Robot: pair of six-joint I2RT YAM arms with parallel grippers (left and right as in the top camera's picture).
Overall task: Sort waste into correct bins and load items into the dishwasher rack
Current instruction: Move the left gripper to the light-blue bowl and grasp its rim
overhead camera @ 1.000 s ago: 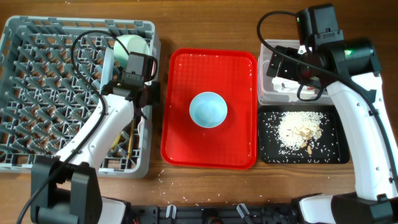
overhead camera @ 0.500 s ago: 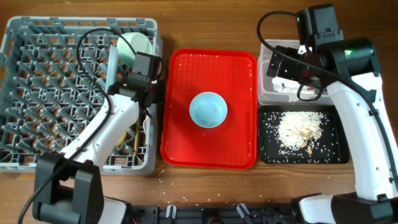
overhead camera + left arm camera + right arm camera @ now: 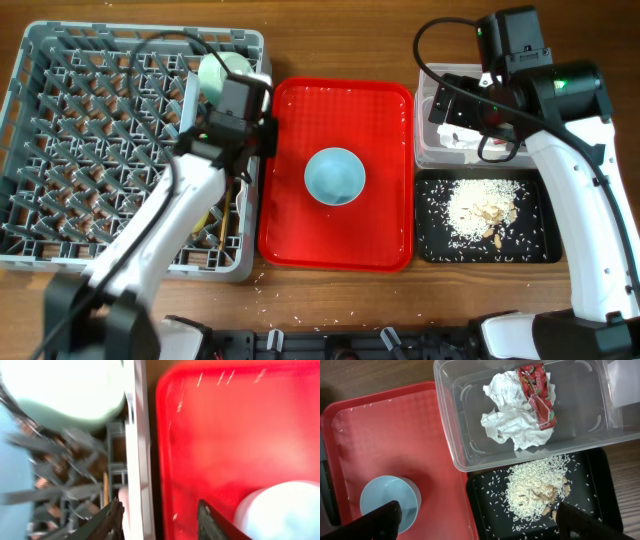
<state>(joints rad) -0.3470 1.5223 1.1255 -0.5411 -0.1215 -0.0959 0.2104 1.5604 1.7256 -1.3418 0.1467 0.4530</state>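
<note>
The red tray point(image 3: 300, 225) lies open all round the lone blue bowl point(image 3: 335, 176), the rack point(image 3: 80, 150) wall bordering its left.

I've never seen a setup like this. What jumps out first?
The bright red tray in the middle of the table, with a lone blue dish on it. To its left sits a big grey rack full of pegs. To its right a clear tub holds tissue and a red wrapper, next to a black tray strewn with rice.
</note>
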